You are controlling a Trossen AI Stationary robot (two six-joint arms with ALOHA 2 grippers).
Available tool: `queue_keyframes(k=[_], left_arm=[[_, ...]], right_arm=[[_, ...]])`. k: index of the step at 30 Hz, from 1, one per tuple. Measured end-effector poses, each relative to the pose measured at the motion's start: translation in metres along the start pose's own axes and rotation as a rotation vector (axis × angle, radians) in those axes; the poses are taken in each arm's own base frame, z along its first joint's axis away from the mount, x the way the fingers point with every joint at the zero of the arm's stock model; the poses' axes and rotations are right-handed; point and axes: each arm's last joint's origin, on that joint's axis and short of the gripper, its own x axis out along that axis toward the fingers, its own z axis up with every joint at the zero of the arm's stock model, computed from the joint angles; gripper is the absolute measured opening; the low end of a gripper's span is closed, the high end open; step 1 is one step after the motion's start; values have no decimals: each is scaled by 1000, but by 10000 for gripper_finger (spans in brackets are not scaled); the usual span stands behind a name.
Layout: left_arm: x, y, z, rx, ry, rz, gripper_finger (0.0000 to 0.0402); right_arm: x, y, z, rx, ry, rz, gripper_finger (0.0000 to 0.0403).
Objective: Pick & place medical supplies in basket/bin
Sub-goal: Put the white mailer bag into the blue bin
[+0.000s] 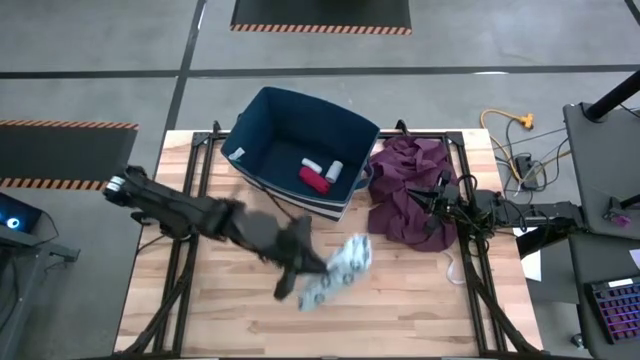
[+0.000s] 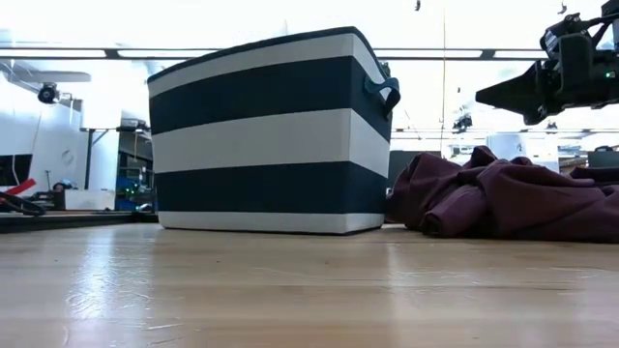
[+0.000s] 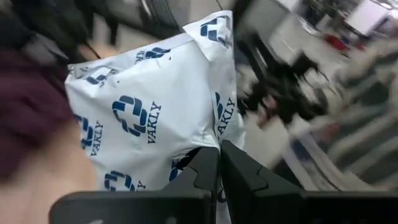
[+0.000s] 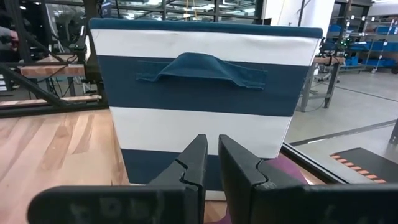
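Left pincer clamps packet above wooden table; right pincer closed, empty, facing basket.

The wooden table of pale planks stands on a grey concrete floor crossed by dark seams, with black mats edged in orange-and-black hazard stripes beyond it and to one side. An orange cable coils on the floor beside a dark side desk, and a keyboard lies nearby. Behind, bright ceiling light washes over metal shelving and workbenches.
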Motion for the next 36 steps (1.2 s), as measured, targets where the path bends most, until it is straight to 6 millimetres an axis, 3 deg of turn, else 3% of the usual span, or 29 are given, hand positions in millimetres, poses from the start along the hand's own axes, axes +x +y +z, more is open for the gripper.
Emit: queue_keyframes(k=[3, 7, 12, 15, 19, 24, 36], left_arm=[[-28, 12, 25, 75, -83, 117, 0], [-65, 42, 49, 120, -126, 374, 0], [-100, 78, 70, 172, -202, 549, 0], [-116, 99, 73, 170, -173, 652, 0], [-128, 131, 68, 168, -37, 798, 0], [-142, 158, 71, 171, 6, 908, 0], [-154, 175, 67, 162, 91, 973, 17]], right_arm=[[0, 0, 0, 2, -4, 0, 31], [0, 0, 1, 3, -8, 0, 31], [0, 0, 1, 24, -10, -1, 31], [0, 0, 1, 53, -11, -1, 31], [0, 0, 1, 64, -11, -1, 31], [0, 0, 1, 65, -12, -1, 31], [0, 0, 1, 74, -12, -1, 31]])
